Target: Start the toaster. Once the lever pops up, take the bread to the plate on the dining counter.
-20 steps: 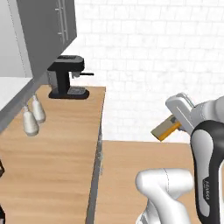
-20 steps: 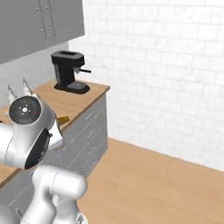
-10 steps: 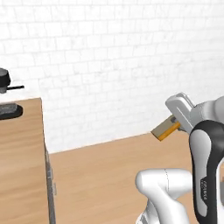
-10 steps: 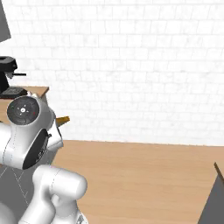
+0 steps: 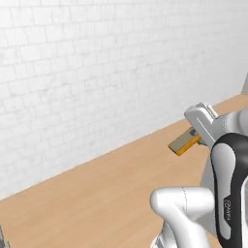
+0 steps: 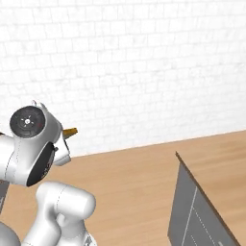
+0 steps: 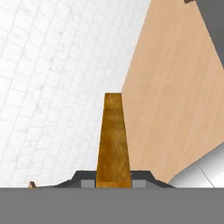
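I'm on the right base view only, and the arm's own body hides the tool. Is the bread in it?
Observer: Yes. In the hand view the bread runs straight out from between the tool's fingertips, gripped at its near end.
Operator: Is it sagging or held flat?
Observer: In the left base view the bread sticks out edge-on from the tool, tipped slightly downward toward its free end.
Operator: Anything under it?
Observer: The left base view shows bare wooden floor below it, meeting the white brick wall.
Operator: That dark panel at my lower right, is it near the bread?
Observer: In the hand view a dark grey panel sits in the far corner, well apart from the slice.
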